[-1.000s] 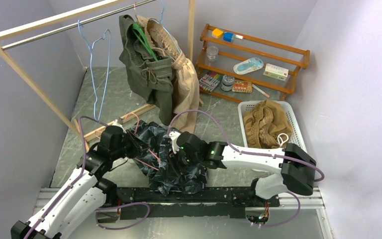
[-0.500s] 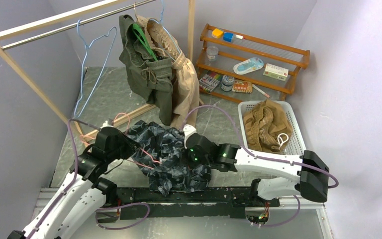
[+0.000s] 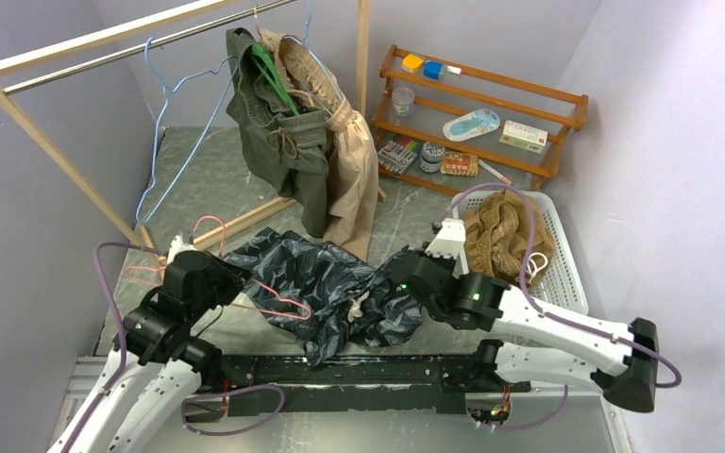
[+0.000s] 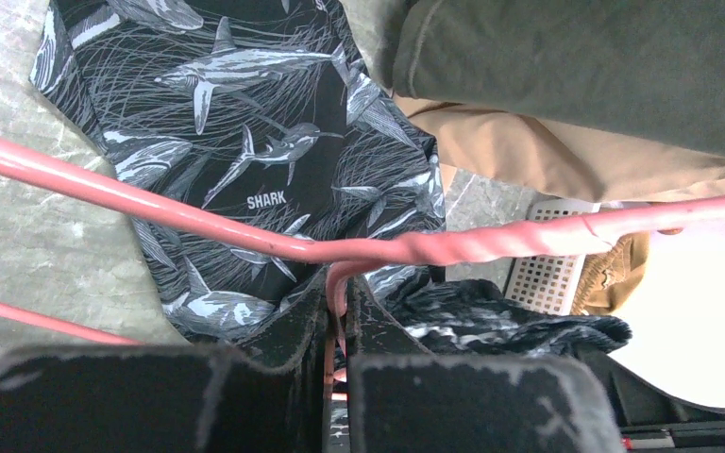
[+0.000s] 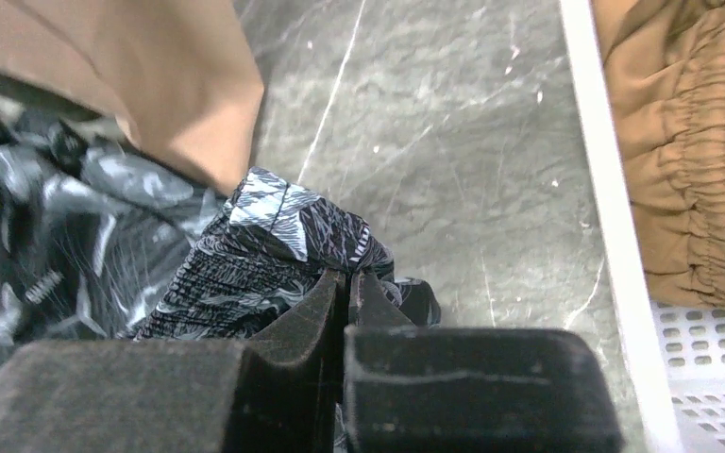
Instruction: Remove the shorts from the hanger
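On table between both arms: dark navy shark-print cloth shorts [image 3: 326, 283], crumpled | left gripper [image 4: 338, 300] clamped on pink wire hanger [image 4: 198, 212] neck | right gripper [image 5: 345, 283] pinching the bunched waistband | risk: cloth may snag on the wire and slip from the thin pinch

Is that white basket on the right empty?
No, a bunched-up pair of tan-brown shorts lies inside the white basket.
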Action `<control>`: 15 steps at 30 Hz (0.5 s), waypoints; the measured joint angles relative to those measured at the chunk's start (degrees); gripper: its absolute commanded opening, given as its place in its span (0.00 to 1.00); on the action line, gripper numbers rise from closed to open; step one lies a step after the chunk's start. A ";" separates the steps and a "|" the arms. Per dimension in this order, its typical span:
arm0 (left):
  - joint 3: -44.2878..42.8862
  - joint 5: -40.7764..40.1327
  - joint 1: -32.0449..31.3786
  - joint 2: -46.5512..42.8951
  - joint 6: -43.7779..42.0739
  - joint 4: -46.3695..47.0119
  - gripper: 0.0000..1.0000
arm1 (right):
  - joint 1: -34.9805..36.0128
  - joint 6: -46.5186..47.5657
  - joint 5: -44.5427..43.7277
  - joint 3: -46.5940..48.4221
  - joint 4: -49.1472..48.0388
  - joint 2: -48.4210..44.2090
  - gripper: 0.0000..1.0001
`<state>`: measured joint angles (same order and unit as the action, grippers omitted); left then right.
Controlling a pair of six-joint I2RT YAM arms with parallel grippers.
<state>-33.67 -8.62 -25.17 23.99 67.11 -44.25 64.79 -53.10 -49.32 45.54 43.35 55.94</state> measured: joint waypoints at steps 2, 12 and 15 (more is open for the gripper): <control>-0.02 -0.02 0.00 0.15 -0.02 0.00 0.07 | -1.75 -0.17 -0.81 -0.83 -0.76 -2.73 0.00; -0.04 2.89 0.00 3.91 -1.55 1.55 0.07 | -8.96 -7.74 5.62 -8.24 2.40 0.70 0.50; -0.04 4.11 0.00 4.63 -1.62 2.32 0.07 | -8.98 -6.19 7.21 -5.90 2.47 1.05 0.54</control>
<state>-33.71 -4.51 -25.17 28.62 65.49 -41.93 55.81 -59.29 -42.11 39.64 45.82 56.99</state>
